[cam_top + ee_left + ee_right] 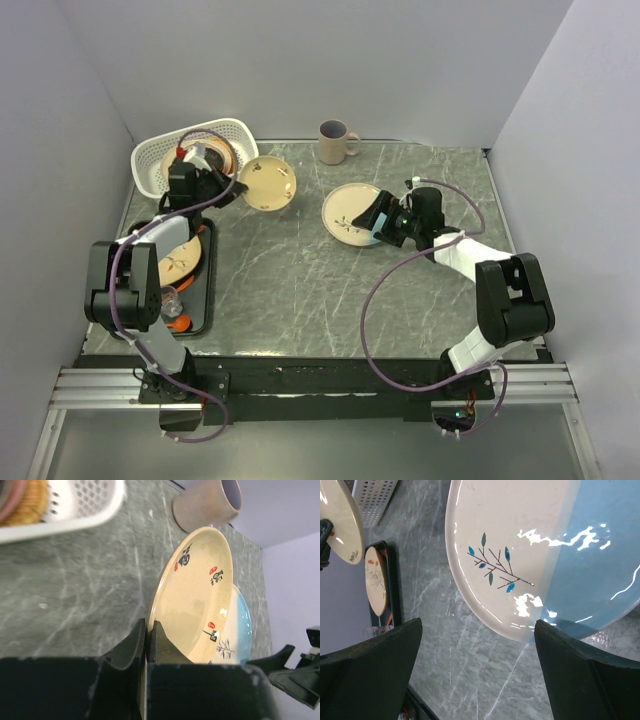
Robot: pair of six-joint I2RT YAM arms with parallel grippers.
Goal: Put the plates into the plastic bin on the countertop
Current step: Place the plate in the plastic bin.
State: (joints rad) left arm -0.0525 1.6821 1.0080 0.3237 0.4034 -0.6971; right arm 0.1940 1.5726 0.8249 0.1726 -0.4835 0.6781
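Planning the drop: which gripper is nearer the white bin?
Left. The left gripper, shut on the cream plate, is beside the bin; the right gripper is open at the white-blue plate, farther right.

A beige mug (335, 142) stands upright at 12 o'clock in the overhead view, its handle turned toward 3 o'clock. A flat black tray (209, 292) lies at 9 o'clock. At the tray's 6 o'clock end sit a small clear object (170, 296) and something orange (178, 322), both too small to identify. Pale walls (400, 60) close off three sides.
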